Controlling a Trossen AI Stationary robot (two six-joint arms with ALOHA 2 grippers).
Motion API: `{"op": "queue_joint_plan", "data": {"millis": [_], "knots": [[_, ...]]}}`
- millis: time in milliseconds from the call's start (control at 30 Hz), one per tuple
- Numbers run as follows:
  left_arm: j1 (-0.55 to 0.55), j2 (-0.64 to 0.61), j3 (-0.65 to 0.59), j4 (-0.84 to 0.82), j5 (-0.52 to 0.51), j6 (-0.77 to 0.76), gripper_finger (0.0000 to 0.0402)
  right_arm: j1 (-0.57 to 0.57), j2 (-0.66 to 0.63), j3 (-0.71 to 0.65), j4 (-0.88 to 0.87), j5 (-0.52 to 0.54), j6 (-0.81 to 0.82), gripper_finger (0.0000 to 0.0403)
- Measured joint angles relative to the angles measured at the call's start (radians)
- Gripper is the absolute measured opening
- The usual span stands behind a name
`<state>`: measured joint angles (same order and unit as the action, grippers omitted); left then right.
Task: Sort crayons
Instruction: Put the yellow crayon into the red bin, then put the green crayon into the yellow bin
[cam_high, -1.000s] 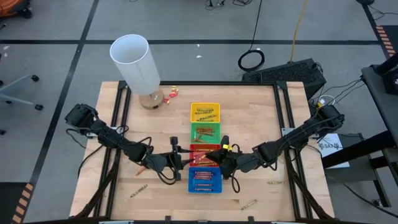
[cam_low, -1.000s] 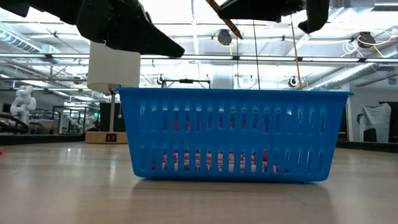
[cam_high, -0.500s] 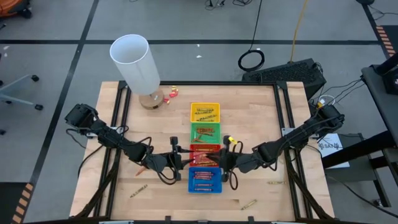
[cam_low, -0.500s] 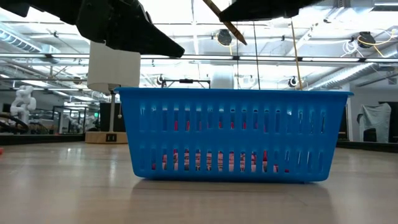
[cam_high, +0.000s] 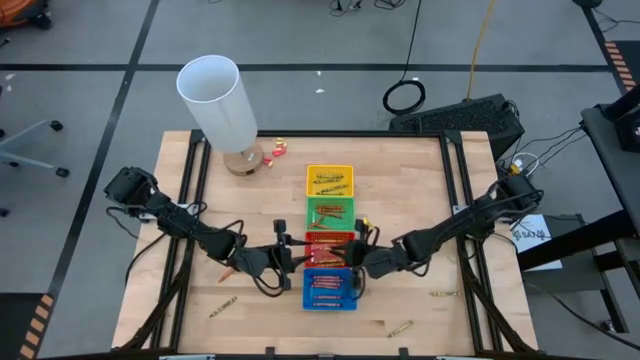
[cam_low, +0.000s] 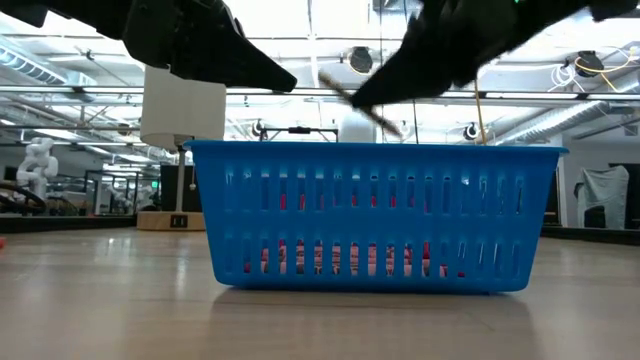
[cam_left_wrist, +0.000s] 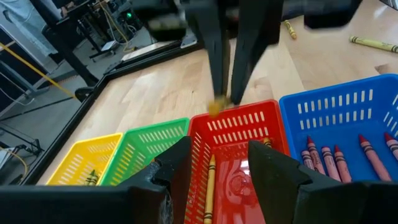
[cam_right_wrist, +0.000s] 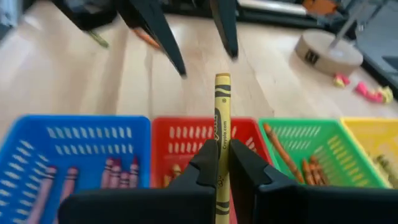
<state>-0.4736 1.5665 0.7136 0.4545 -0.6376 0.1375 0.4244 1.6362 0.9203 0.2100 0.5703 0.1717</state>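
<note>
Four trays lie in a row: yellow (cam_high: 330, 180), green (cam_high: 330, 211), red (cam_high: 322, 243) and blue (cam_high: 328, 290), each holding crayons. My right gripper (cam_high: 352, 258) hangs over the red tray's right edge, shut on a yellow crayon (cam_right_wrist: 222, 118). My left gripper (cam_high: 292, 258) waits open at the red tray's left side, its fingers (cam_left_wrist: 177, 171) standing apart above that tray (cam_left_wrist: 239, 137), with nothing between them. In the low view the yellow crayon (cam_low: 360, 102) slants above the blue tray (cam_low: 375, 215). My right gripper pinches the yellow crayon between its two fingers (cam_right_wrist: 205, 168), at about mid-length (cam_right_wrist: 222, 142). The crayon lies crosswise to the fingers, its ends sticking out on either side of the fingertips. The fingers come from the table's right, slanting down. The crayon is lifted clear above the trays.
Loose crayons lie on the table at the near left (cam_high: 222, 303), left of the trays (cam_high: 228, 270), and at the near right (cam_high: 443, 293) (cam_high: 400, 327). A white cylinder (cam_high: 220, 100) stands on a round base at the far left, small red and yellow bits (cam_high: 278, 148) beside it.
My right gripper has rolled about its pointing line and sunk toward the trays, staying shut on the yellow crayon. In the low view the crayon has come down from the top edge to just above the blue tray's rim and lies flatter.
</note>
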Motion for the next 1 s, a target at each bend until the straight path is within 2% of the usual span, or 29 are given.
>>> {"op": "queue_joint_plan", "data": {"millis": [267, 467, 833, 1000], "knots": [[0.000, 0.000, 0.000, -0.001, 0.000, -0.001, 0.0157, -0.045, 0.087, 0.000, -0.002, -0.003, 0.068, 0.0004], [0.000, 0.000, 0.000, -0.001, -0.017, -0.001, 0.0157, -0.083, 0.136, 0.000, -0.003, -0.086, 0.100, 0.0008], [0.000, 0.000, 0.000, -0.023, -0.033, -0.149, 0.0157, -0.103, 0.152, 0.000, 0.007, -0.107, 0.056, 0.0104], [-0.009, 0.000, 0.000, -0.019, -0.058, -0.167, 0.0157, -0.082, 0.086, 0.000, -0.044, -0.104, 0.022, 0.0136]]}}
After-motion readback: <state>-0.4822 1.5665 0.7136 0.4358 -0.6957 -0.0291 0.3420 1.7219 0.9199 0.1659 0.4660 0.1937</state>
